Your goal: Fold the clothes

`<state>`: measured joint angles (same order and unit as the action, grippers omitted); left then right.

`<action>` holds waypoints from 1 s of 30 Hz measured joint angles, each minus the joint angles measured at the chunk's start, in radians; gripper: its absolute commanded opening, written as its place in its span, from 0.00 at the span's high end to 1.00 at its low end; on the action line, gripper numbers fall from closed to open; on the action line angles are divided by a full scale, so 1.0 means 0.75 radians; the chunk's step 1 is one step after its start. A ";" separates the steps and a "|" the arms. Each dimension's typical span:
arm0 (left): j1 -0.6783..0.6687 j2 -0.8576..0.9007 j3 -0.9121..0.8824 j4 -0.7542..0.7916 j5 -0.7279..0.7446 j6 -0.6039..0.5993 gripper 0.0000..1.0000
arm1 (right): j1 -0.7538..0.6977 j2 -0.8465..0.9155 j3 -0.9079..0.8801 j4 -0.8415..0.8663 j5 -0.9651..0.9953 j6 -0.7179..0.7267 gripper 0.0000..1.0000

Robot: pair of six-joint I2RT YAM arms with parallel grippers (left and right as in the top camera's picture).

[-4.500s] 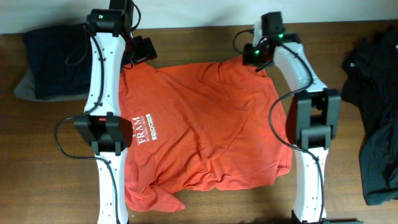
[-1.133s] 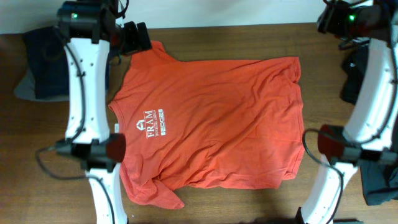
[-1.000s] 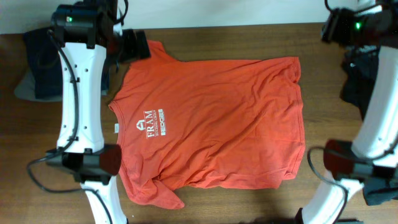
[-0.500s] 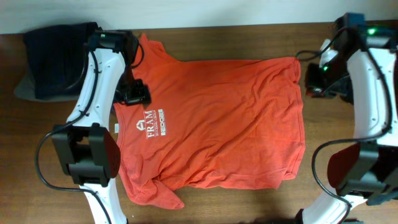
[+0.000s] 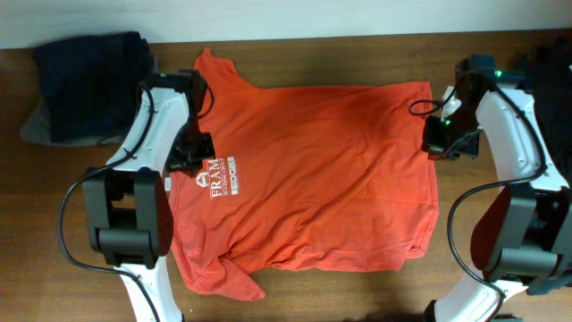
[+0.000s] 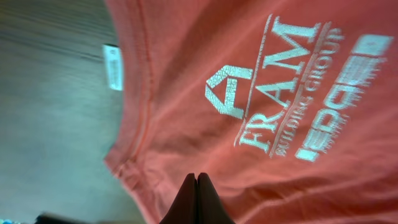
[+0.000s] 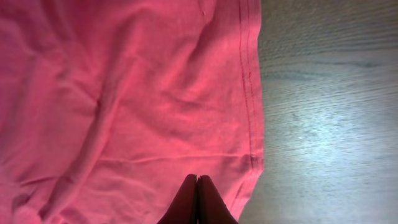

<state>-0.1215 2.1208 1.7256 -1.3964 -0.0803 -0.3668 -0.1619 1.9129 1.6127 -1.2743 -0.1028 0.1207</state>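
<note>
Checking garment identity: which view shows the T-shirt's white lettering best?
Left wrist: the white lettering is large in the upper right of the frame, reading FRAM. Overhead shows it small; right wrist shows only the T-shirt hem, no print.

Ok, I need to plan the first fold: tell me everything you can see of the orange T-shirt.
The orange-red T-shirt lies flat and lightly wrinkled on the wooden table, white FRAM print up, collar toward the left arm. The left gripper is shut by the collar, the right gripper shut at the hem.
</note>
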 measured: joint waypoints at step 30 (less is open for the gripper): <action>0.111 0.000 -0.264 0.288 0.034 0.000 0.99 | 0.000 0.070 -0.320 0.419 0.001 0.054 0.96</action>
<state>-0.0380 2.1208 1.5272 -1.1801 -0.0547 -0.3668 -0.1619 1.9656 1.3727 -0.9604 -0.1024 0.1616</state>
